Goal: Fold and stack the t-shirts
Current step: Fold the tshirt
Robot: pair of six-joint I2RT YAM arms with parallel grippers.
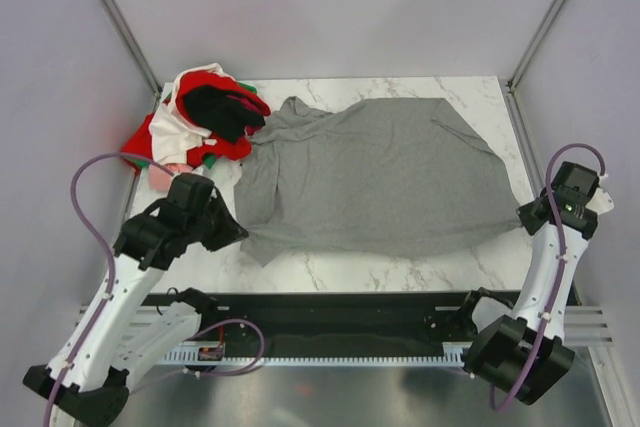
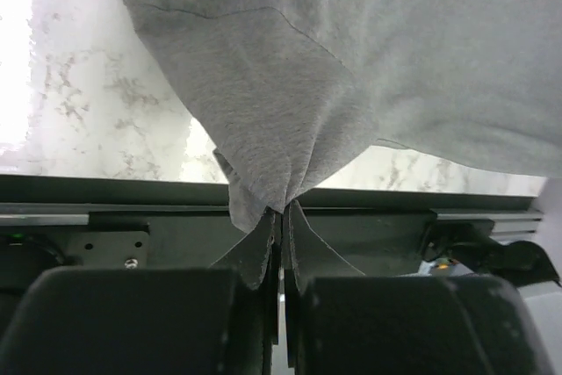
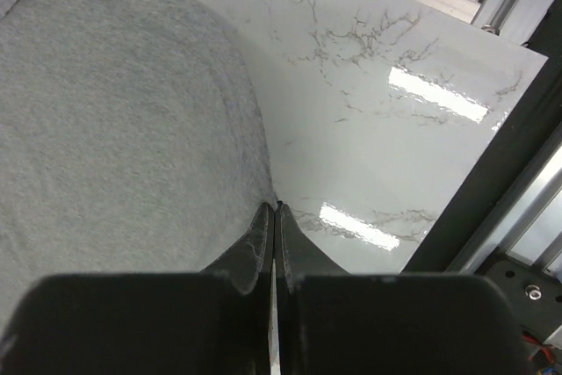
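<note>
A large heather-grey t-shirt (image 1: pixel 380 177) lies spread across the marble table (image 1: pixel 400 269), with some wrinkles at its far left. My left gripper (image 1: pixel 240 232) is shut on its near-left corner, and in the left wrist view the cloth (image 2: pixel 351 59) bunches into the closed tips of the gripper (image 2: pixel 281 212). My right gripper (image 1: pixel 522 215) is shut on the shirt's right edge; the right wrist view shows the cloth (image 3: pixel 114 120) running into the pinched tips of that gripper (image 3: pixel 276 208). A heap of red, white, black, pink and green t-shirts (image 1: pixel 205 122) sits at the far left corner.
A black rail (image 1: pixel 330 312) runs along the table's near edge between the arm bases. Metal frame posts (image 1: pixel 120 22) and grey walls close in the back and sides. Bare marble (image 3: pixel 378 111) shows to the right of the grey shirt.
</note>
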